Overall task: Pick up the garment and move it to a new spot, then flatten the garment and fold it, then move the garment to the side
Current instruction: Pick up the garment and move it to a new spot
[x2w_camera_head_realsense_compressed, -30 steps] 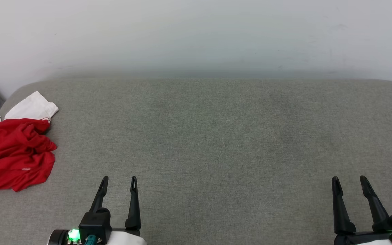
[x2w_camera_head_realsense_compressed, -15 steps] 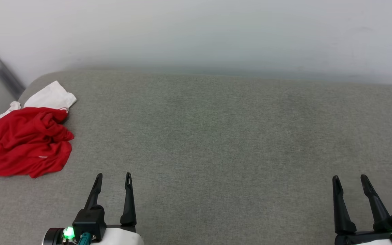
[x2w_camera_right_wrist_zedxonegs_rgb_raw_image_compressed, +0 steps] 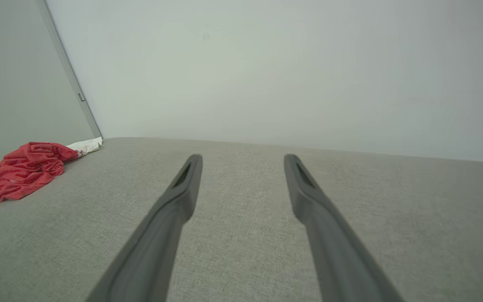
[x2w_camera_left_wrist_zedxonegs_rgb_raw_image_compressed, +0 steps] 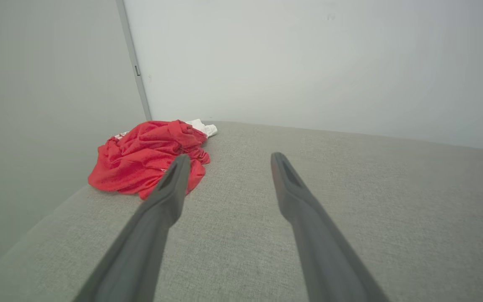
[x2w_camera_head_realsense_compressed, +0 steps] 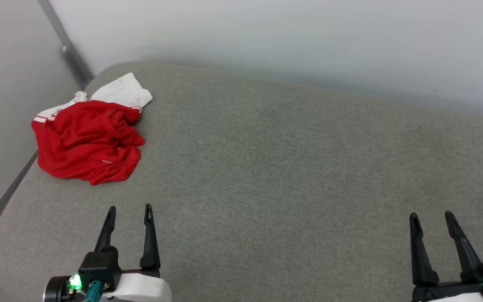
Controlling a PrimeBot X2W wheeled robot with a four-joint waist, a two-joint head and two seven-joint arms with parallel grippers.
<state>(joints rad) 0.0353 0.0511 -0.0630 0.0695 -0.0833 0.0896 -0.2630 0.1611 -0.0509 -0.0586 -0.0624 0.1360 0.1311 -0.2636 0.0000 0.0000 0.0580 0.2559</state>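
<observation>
The garment (x2w_camera_head_realsense_compressed: 88,142) lies crumpled in a red heap at the far left corner of the grey padded surface (x2w_camera_head_realsense_compressed: 292,167), a white sleeve with red trim poking out behind it. Its black number is hidden. My left gripper (x2w_camera_head_realsense_compressed: 129,209) is open, hovering nearer me and a little right of the heap, apart from it. In the left wrist view the garment (x2w_camera_left_wrist_zedxonegs_rgb_raw_image_compressed: 145,157) lies ahead and left of the left gripper (x2w_camera_left_wrist_zedxonegs_rgb_raw_image_compressed: 227,158). My right gripper (x2w_camera_head_realsense_compressed: 431,217) is open far to the right; its wrist view has the garment (x2w_camera_right_wrist_zedxonegs_rgb_raw_image_compressed: 25,170) at far left, beyond the open gripper (x2w_camera_right_wrist_zedxonegs_rgb_raw_image_compressed: 241,158).
A pale wall (x2w_camera_head_realsense_compressed: 292,37) runs along the far edge of the surface. A side wall (x2w_camera_head_realsense_compressed: 6,84) with a grey vertical strip (x2w_camera_head_realsense_compressed: 66,44) meets it at the left corner, close behind the garment. The surface's rounded left edge (x2w_camera_head_realsense_compressed: 2,218) drops off near my left arm.
The head camera has turned left, so the garment and corner have shifted right and up in the picture. Both grippers stay open and empty; the garment's heap looks unchanged.
</observation>
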